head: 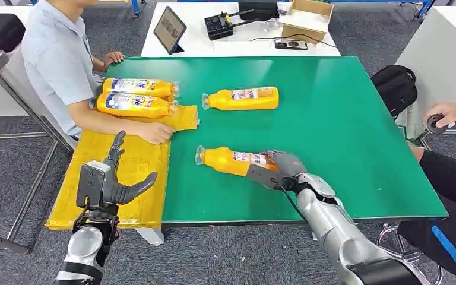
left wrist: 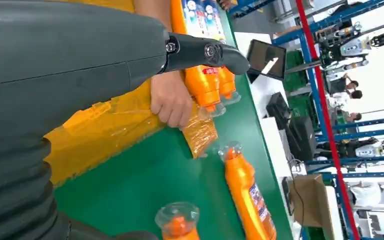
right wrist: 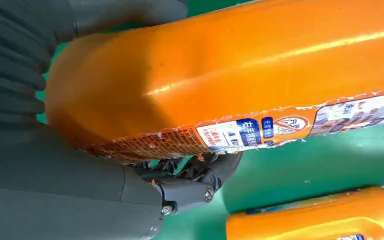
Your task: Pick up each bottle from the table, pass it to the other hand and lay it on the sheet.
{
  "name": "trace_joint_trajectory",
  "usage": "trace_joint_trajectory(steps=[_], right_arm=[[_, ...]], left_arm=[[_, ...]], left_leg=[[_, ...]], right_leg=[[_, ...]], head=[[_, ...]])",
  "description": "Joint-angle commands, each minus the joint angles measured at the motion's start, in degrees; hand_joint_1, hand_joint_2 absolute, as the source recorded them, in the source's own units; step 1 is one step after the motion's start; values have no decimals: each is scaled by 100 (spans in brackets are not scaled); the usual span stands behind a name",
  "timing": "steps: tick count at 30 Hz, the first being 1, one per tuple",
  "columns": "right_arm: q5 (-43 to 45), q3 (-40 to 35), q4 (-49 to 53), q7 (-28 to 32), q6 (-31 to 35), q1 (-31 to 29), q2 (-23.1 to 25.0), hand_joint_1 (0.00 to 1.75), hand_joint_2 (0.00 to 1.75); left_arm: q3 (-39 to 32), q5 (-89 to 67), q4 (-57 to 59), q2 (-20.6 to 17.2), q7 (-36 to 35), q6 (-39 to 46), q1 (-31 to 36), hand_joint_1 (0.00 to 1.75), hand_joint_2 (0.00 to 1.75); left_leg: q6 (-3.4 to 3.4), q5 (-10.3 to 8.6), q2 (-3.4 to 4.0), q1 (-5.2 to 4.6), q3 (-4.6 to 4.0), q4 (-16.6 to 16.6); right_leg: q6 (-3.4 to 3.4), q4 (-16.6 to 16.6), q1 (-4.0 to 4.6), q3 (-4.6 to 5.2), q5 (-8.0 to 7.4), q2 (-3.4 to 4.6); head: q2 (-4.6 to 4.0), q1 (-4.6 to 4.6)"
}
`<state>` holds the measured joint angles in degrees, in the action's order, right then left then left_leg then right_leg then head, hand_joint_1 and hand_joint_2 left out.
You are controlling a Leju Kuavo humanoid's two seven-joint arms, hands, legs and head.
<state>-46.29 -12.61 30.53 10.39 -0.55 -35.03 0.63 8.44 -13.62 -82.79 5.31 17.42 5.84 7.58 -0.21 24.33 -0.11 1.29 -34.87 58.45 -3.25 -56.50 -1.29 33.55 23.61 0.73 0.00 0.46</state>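
Green table (head: 344,130), wide top, long edges running left to right in the head view. Yellow sheet (head: 136,166) draped over its left edge, reaching from the near left corner up toward the far left corner.

Person seated at the left edge; their hand (head: 157,133) rests on the sheet. Another person's hand (head: 448,113) shows beyond the right edge.

Four orange bottles, all lying flat, long axes roughly parallel to the near edge.
- Two on the sheet by the far left corner, side by side and touching: far one (head: 136,87), near one (head: 133,103). Caps point right, toward the table's middle.
- Third bottle (head: 243,98) on bare green, just right of the sheet, cap pointing left toward it.
- Fourth bottle (head: 231,160) nearer the near edge, mid-table, cap pointing left, base to the right.

Right hand (head: 276,169) wraps the base end of the fourth bottle; the right wrist view shows thumb and fingers on opposite sides of it.

Left hand (head: 110,178) over the sheet's near part, fingers spread, holding nothing.
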Motion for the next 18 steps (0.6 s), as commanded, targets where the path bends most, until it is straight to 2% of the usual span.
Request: trace_joint_trajectory(steps=[1, 2, 3, 5, 8, 9, 11, 12, 15, 18], right_arm=[[907, 559, -380, 802, -187, 457, 103, 175, 175], [981, 574, -332, 855, -154, 491, 137, 173, 175], [1413, 788, -16, 1238, 19, 678, 285, 175, 175], [1805, 937, 518, 1574, 383, 962, 469, 173, 175], [2526, 1098, 1843, 2070, 894, 1642, 768, 175, 175], [2705, 1025, 2392, 2111, 1087, 1898, 851, 175, 175], [2853, 853, 2913, 2089, 1337, 2123, 867, 175, 175], [2913, 699, 3158, 2101, 1386, 2243, 847, 175, 175], [2962, 510, 3490, 2200, 1441, 2473, 859, 175, 175], [2960, 437, 3579, 2206, 1493, 2566, 851, 175, 175]], left_arm=[[102, 262, 458, -135, 240, 55, 230, 0, 175], [114, 289, 423, -125, 269, 67, 192, 0, 175], [91, 603, 288, -9, 362, -15, 38, 0, 175], [161, 1012, 70, 140, 393, -185, -260, 0, 175], [222, 2135, -85, 482, 37, -429, -849, 0, 175], [291, 2400, 7, 609, 37, -249, -1039, 0, 175], [502, 2571, 126, 586, 132, -132, -1129, 0, 175], [681, 2696, 84, 519, 149, -217, -1234, 0, 175], [1091, 2363, -189, 319, 427, -294, -1433, 0, 175], [1161, 2321, -318, 304, 441, -267, -1532, 0, 175]], left_leg=[[5, -6, -19, 6, 10, -11], [7, -10, -23, 5, 12, -19], [5, -4, -13, 5, 16, -14], [4, 1, -7, 5, 14, -10], [7, 7, 2, 2, 14, -15], [6, 9, 3, 0, 8, -10], [11, 18, 3, -2, 2, -13], [8, 9, -11, -7, -31, -5], [11, 18, -13, -2, -53, -2], [8, 15, -15, -3, -74, 0]], right_leg=[[13, 15, 9, -22, -1, -24], [19, 22, 9, -24, -4, -31], [14, 17, 8, -25, -2, -18], [13, 13, 8, -25, 1, -11], [18, 14, 6, -26, 6, -4], [13, 8, 4, -21, 7, -1], [19, 9, 4, -16, 16, -2], [9, -3, -4, 10, 14, -11], [15, 0, 3, 28, 21, -16], [6, -4, -1, 48, 22, -15]], head=[[0, 2], [0, 2], [0, 2], [0, 0], [0, 0], [0, 0], [0, -2], [0, -2], [0, -2], [0, 0]])
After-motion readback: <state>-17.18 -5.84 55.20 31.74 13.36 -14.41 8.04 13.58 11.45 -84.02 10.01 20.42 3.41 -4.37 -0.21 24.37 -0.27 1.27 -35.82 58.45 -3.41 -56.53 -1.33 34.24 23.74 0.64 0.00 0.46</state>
